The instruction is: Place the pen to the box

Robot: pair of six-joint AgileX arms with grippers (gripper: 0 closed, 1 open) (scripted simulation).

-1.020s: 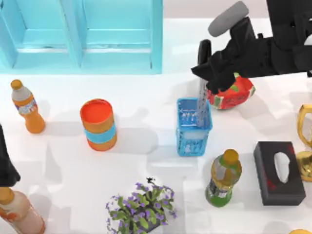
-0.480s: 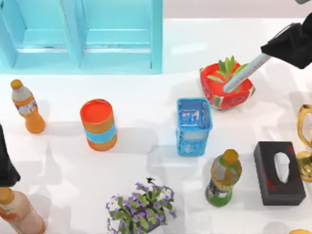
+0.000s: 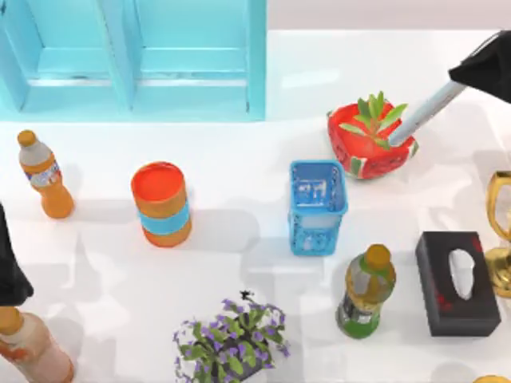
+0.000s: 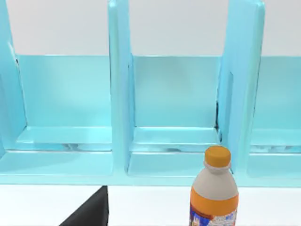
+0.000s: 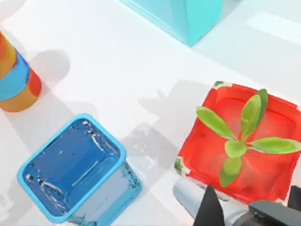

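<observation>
The pen (image 3: 423,112), its light grey barrel slanting down to the left, hangs over the red plant pot (image 3: 372,142) at the back right. My right gripper (image 3: 473,76) is shut on its upper end near the table's right edge. The box, a blue mesh holder (image 3: 318,207), stands upright at the table's centre, left of and nearer than the pen's tip. In the right wrist view the pen (image 5: 186,196) lies beside the pot (image 5: 235,136), apart from the holder (image 5: 75,172), with my right gripper (image 5: 240,214) around it. My left arm (image 3: 9,267) is parked at the left edge.
A cyan shelf (image 3: 132,60) spans the back left. An orange bottle (image 3: 44,175), an orange can (image 3: 162,203), a green bottle (image 3: 365,291), a black tissue box (image 3: 457,283), purple flowers (image 3: 231,335) and a gold trophy (image 3: 501,231) surround the holder.
My right arm has drawn back from above the blue holder to the far right, carrying the pen with it. The pen has tilted from upright to slanted. The left arm is still.
</observation>
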